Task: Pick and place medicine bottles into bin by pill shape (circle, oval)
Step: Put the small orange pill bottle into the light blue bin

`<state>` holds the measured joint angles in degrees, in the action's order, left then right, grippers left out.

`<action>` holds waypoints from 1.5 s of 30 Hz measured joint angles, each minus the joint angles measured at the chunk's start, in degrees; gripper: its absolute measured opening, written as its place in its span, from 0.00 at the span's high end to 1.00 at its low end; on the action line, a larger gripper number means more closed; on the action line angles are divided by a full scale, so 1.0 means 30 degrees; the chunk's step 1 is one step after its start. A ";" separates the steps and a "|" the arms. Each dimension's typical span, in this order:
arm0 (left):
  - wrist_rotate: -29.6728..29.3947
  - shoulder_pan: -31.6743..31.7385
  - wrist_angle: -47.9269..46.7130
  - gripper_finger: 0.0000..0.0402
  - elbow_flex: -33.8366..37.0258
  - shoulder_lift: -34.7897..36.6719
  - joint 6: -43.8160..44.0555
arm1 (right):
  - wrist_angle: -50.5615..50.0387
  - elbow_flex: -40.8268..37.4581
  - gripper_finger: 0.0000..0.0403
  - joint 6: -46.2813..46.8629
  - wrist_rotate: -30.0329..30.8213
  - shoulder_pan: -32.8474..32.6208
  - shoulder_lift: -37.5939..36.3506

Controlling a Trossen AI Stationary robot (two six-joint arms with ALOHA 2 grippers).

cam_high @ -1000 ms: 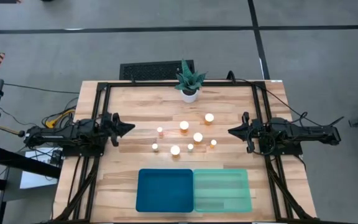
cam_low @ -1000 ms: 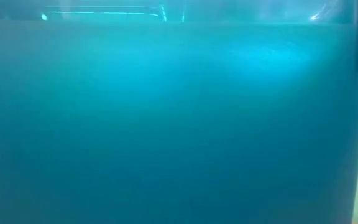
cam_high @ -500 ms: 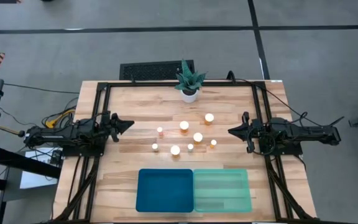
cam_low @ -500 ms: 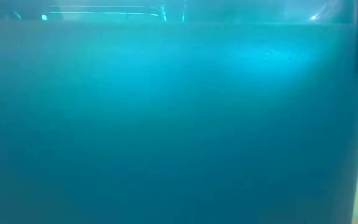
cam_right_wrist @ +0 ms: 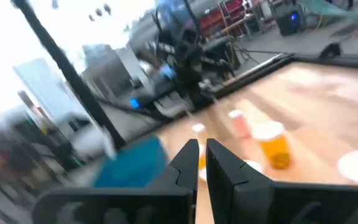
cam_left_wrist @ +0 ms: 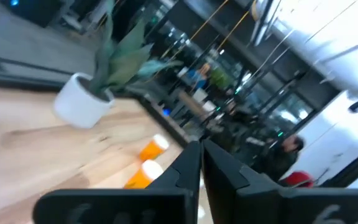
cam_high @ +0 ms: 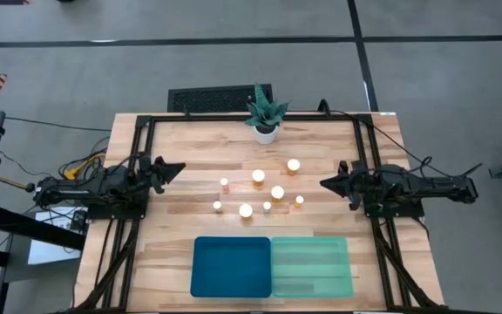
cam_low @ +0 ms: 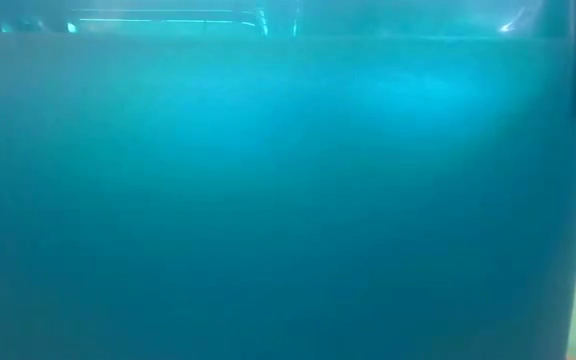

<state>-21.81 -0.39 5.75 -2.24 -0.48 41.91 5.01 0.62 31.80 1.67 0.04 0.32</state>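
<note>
Sitting empty: blue bin [cam_high: 231, 266], mint bin [cam_high: 312, 266].

No text, label, brand, number or sign could be read in any view. The medicine bottles [cam_high: 258, 176] showed only white caps from above, and those seen side-on in the wrist views were too blurred to read. The dark blue bin [cam_high: 231, 267] and the mint green bin [cam_high: 312, 267] carried no visible markings. The low view was filled by a plain blue wall with nothing printed on it.
</note>
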 joint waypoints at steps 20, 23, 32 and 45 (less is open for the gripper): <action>0.0499 -0.0003 0.8092 0.49 -0.1000 -0.0003 0.1321 | 0.7917 0.0247 0.90 0.3467 0.2121 0.0541 0.0007; 0.0438 0.0004 0.8087 0.47 -0.1685 -0.0089 0.0756 | 0.7848 0.1065 0.90 0.1859 0.2185 0.0673 0.0170; 0.0122 0.0004 0.8071 0.47 -0.4203 -0.1855 -0.0499 | 0.4847 0.5873 0.90 -0.2866 0.4139 0.1242 0.3336; 0.0337 -0.0002 0.7631 0.47 -0.7317 -0.5872 -0.2414 | -0.0312 1.2045 0.90 -0.6061 0.5449 0.2442 1.0376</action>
<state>-20.80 -0.40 28.64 -24.19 -18.10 34.67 4.07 36.76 13.62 18.02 7.37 31.45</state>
